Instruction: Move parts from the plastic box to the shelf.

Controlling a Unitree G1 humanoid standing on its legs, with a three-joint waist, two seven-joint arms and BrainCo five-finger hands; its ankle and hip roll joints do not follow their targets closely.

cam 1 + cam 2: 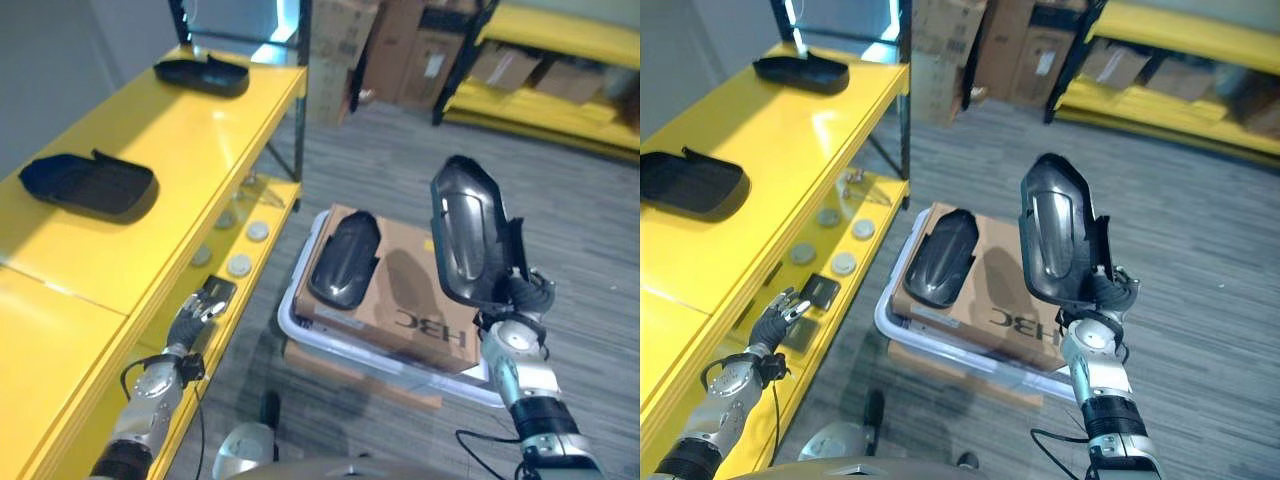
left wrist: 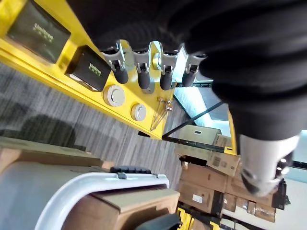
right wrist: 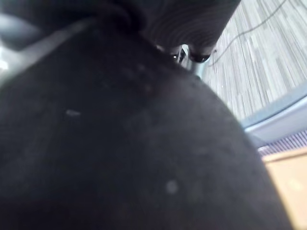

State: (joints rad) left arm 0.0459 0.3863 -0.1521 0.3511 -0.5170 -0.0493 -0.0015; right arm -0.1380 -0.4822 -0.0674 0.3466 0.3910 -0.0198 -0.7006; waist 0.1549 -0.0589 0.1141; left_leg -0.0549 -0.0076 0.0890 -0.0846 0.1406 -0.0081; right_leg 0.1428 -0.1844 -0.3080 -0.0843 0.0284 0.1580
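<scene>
A yellow shelf (image 1: 150, 170) runs along the left side, angling away toward the far left corner. Two black parts rest on its top level: a near one (image 1: 88, 183) close to the outer left edge, and a far one (image 1: 201, 74) at the far end, well apart, with bare yellow surface between them and more bare surface in front of the near one. On the lower level, close to its front edge, lie several round discs (image 1: 239, 265) and a small black box (image 1: 218, 291).

The left hand (image 1: 193, 318) hovers low beside the front edge of that lower level, fingers (image 2: 141, 72) relaxed and roughly straight, holding nothing, just by the black box.

Right of the shelf, on the grey floor (image 1: 380, 150), sits a white plastic box (image 1: 300, 335) with a brown carton (image 1: 410, 290) lying in it. A third black part (image 1: 345, 258) lies on the carton's left half. A narrow strip of floor separates the plastic box from the shelf.

Further right, the right hand (image 1: 512, 298) grips a fourth black part (image 1: 466, 232) at its lower end, holding it upright above the carton's right edge, fingers curled round it. Open floor stretches to the right and beyond. At the back stand stacked cardboard boxes (image 1: 400, 50) and another yellow rack (image 1: 560, 70).
</scene>
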